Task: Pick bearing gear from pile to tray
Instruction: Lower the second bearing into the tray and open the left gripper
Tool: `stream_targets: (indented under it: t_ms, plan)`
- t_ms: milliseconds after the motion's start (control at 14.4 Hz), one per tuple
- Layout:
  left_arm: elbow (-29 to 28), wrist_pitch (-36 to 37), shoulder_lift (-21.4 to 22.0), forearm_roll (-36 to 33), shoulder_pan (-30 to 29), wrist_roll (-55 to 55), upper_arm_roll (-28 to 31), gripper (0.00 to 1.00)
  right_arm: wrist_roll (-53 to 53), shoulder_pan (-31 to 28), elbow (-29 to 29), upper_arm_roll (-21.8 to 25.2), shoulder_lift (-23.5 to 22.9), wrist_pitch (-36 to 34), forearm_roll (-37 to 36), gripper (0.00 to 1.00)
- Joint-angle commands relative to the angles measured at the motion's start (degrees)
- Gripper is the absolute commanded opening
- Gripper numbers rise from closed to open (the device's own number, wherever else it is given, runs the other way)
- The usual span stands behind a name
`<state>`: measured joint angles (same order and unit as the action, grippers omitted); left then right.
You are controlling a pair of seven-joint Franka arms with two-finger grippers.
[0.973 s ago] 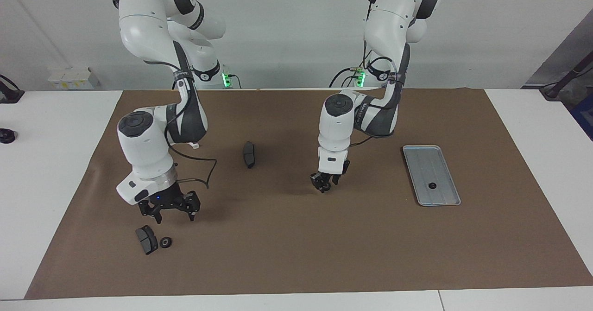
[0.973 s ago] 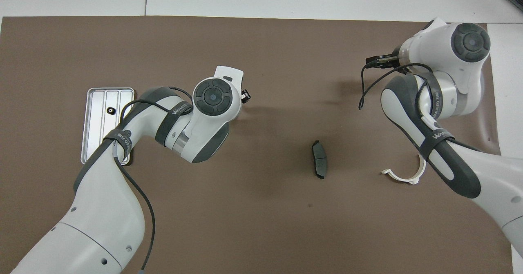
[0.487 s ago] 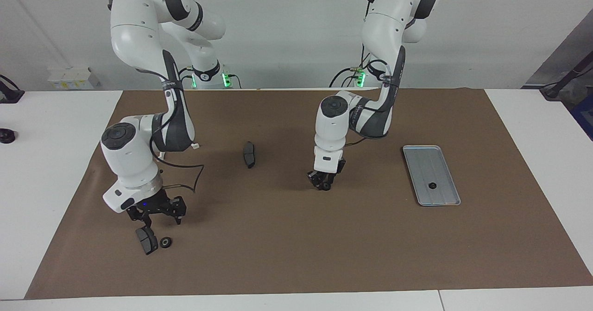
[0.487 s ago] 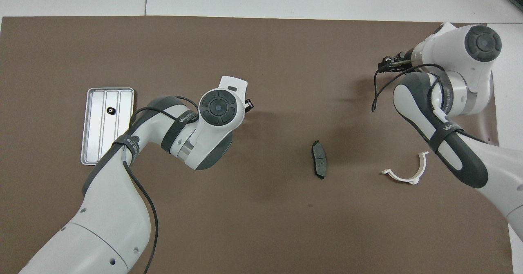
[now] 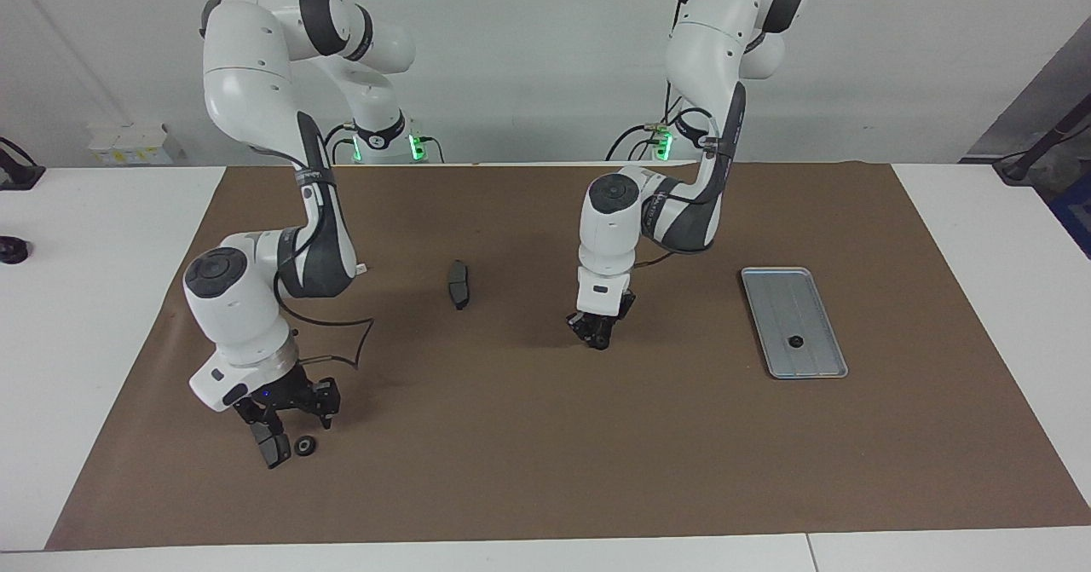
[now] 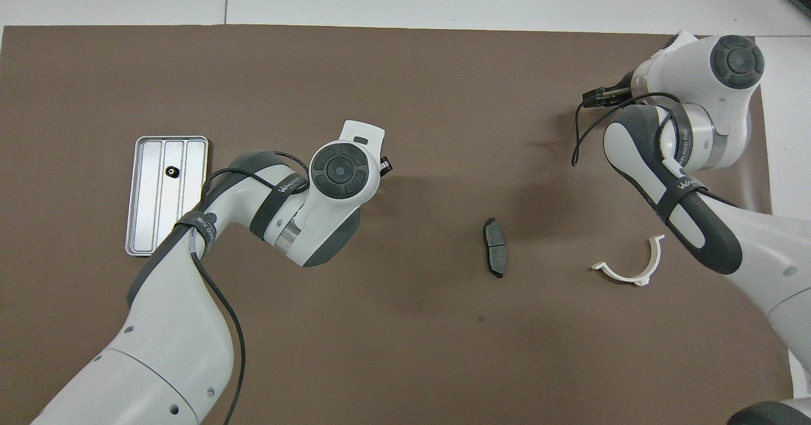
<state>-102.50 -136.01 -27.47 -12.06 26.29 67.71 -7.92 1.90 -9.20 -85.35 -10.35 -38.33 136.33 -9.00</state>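
Observation:
The pile lies toward the right arm's end of the mat: a dark grey curved pad with a small black ring beside it. My right gripper is open and low over them, one finger down at the pad. In the overhead view the right arm's wrist hides the pile but not the gripper. The silver tray lies toward the left arm's end and holds one black ring; tray and ring also show from overhead. My left gripper hangs low over the mat's middle.
A second dark curved pad lies alone mid-mat, also in the overhead view. A white half-ring bracket lies beside the right arm. The brown mat covers the white table.
My right gripper has come down and moved toward the right arm's end, from above the pile to low over the pad and ring. My left gripper has shifted slightly and holds low.

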Motion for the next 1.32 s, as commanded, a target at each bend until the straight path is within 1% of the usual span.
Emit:
stream_targets:
  t_ms: [0,70,209,278,417,487,626,765,904,973,1112,1182,1251]
  plan:
    - [2.7,6.8,1.8,-0.9,0.3,-0.5,1.0,0.0,2.0,-0.4,2.5,-0.6,-1.8,0.6,0.5,0.76]
    - [2.1,7.7,4.2,-0.9,-0.7,-2.2,1.1,0.0,1.9,-0.4,2.5,-0.6,-1.9,1.5,0.5,0.74]
    - [-1.7,8.5,10.5,0.5,-5.8,-8.8,0.6,0.0,1.8,-0.4,2.6,-0.6,-2.2,1.7,0.5,0.72]
    - [-2.6,9.4,13.0,3.3,-8.1,-12.7,0.6,0.0,1.8,-0.4,2.6,-0.6,-2.2,1.9,0.4,0.7]
    - [-2.8,13.2,15.3,7.0,-13.6,-23.3,0.7,0.0,1.7,-0.3,2.6,-0.6,-2.4,2.8,0.5,0.7]
    - [-2.8,14.1,16.0,7.8,-16.7,-27.9,0.7,0.0,1.6,-0.3,2.6,-0.5,-3.2,3.8,0.4,0.7]
    - [-3.1,15.2,16.5,9.3,-21.7,-36.5,0.7,0.0,1.6,-0.3,2.6,-0.5,-3.4,4.2,0.4,0.7]
    - [-5.6,15.3,17.5,11.1,-26.8,-45.1,0.7,0.0,1.6,-0.3,2.6,-0.5,-3.4,4.3,0.5,0.69]
    - [-10.1,12.4,19.0,11.5,-29.4,-51.0,0.8,0.0,1.4,-0.3,2.6,-0.5,-3.4,4.5,0.7,0.67]
    - [-13.1,9.2,20.1,11.5,-30.6,-52.6,0.9,0.0,1.3,-0.3,2.6,-0.5,-3.3,4.6,0.7,0.66]
    - [-22.2,0.1,22.7,11.6,-32.3,-56.9,0.9,0.0,1.3,-0.3,2.6,-0.4,-3.3,4.9,0.7,0.65]
    - [-24.4,-2.2,23.1,11.6,-32.9,-57.9,0.9,0.0,1.3,-0.5,2.6,-0.4,-3.3,4.9,0.7,0.64]
    - [-25.5,-2.2,23.2,11.6,-33.0,-58.1,1.0,0.0,1.3,-0.6,2.6,-0.4,-3.2,4.9,0.8,0.64]
